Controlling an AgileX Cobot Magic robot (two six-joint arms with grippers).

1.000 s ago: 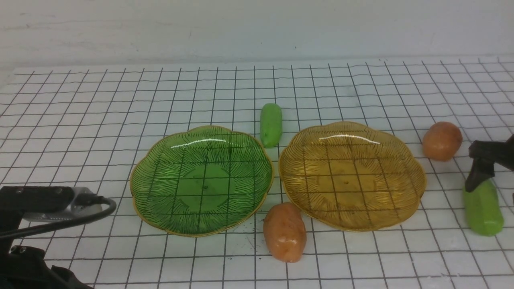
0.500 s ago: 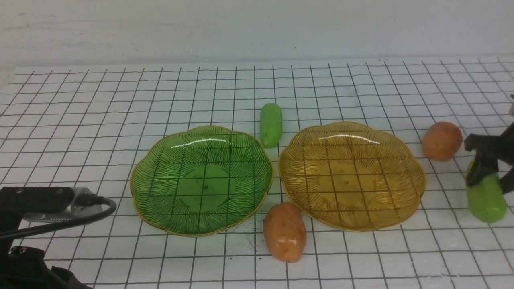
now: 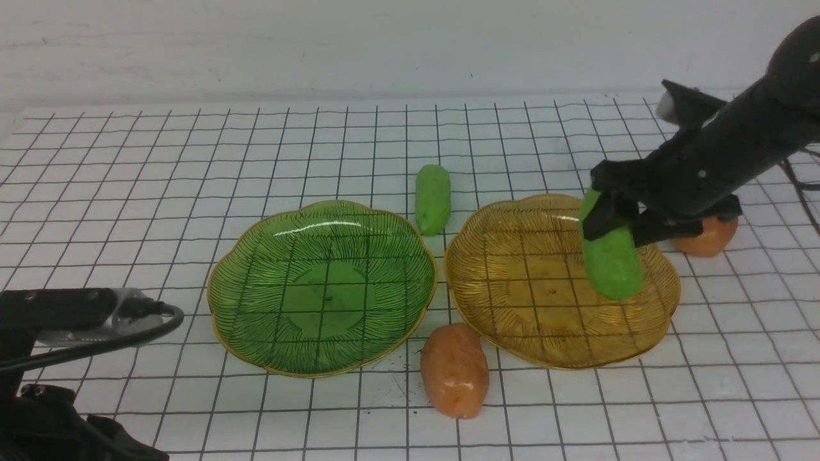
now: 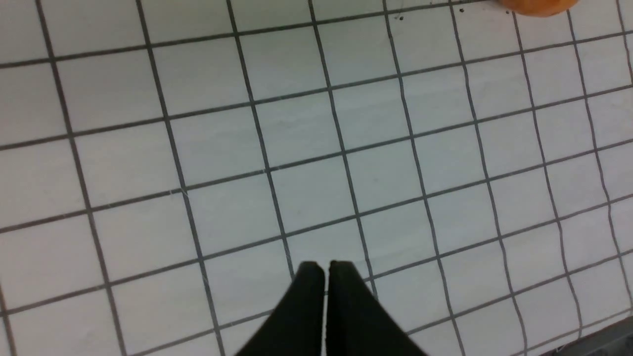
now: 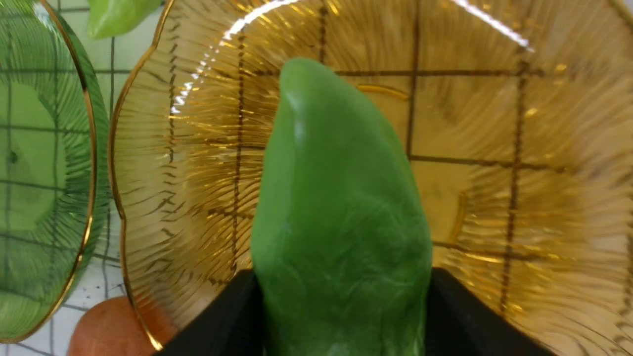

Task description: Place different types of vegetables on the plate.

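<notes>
Over the amber plate (image 3: 512, 307), right jaws grip 1 cucumber (image 3: 612, 259) just lifted off the desk (image 3: 192, 160); left jaws closed; release likely next.

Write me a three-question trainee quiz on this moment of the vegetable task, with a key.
1. True or false: the right hand grips a light-green cucumber piece over the amber plate.
2. How many vegetables lie in the green plate? A. none B. one C. two
3. Fill in: the left hand is ___ and holds nothing.
Key: 1 true; 2 A; 3 shut.
</notes>
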